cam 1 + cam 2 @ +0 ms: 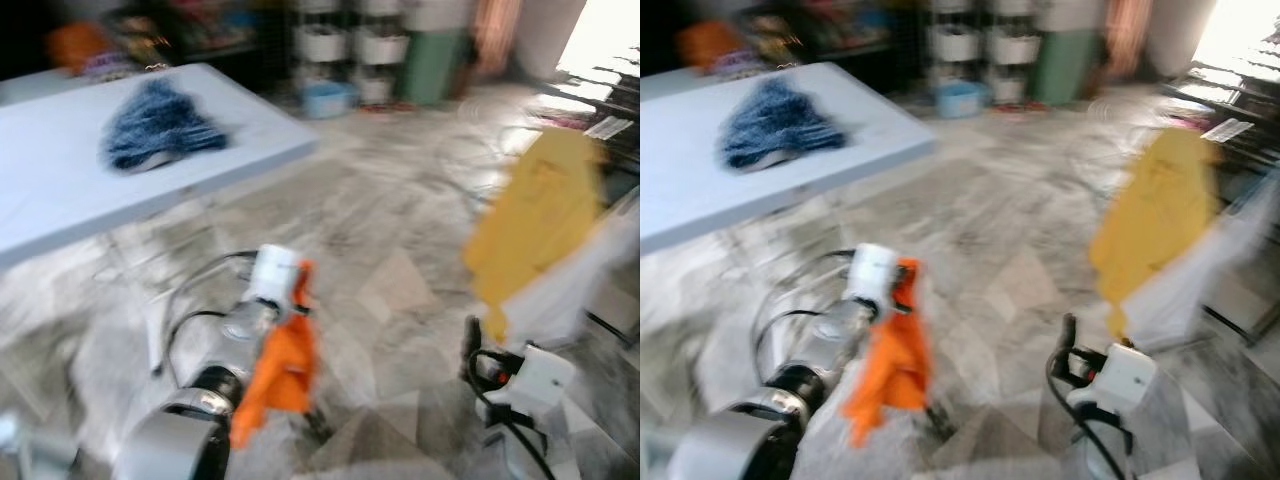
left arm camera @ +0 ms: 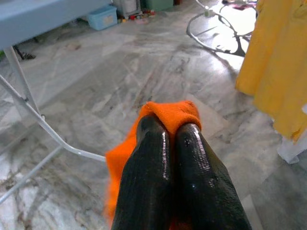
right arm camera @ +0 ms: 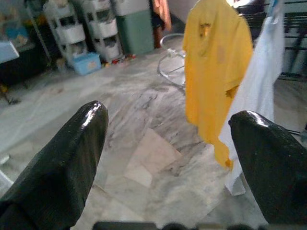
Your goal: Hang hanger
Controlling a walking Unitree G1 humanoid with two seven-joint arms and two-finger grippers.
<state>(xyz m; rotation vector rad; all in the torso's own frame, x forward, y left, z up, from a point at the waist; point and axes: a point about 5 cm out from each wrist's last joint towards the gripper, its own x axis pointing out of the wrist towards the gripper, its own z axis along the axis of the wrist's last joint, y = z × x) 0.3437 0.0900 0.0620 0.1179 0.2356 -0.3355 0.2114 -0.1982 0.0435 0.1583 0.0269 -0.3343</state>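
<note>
My left gripper [image 2: 169, 132] is shut on an orange cloth [image 1: 282, 372] that hangs down from its fingers [image 2: 148, 163] above the marble floor. No hanger can be made out in the cloth. My right gripper [image 3: 168, 124] is open and holds nothing, low at the right [image 1: 472, 350]. A yellow shirt [image 3: 216, 72] hangs ahead on the right, with a white garment [image 3: 261, 91] beside it on a drying rack. The eye views are blurred.
A light blue folding table [image 1: 60, 190] stands at the left with a blue fluffy cloth [image 1: 160, 125] on it; its metal legs [image 2: 29, 110] reach the floor near my left arm. Storage carts [image 1: 350, 45] and a green bin [image 1: 435, 60] line the back wall.
</note>
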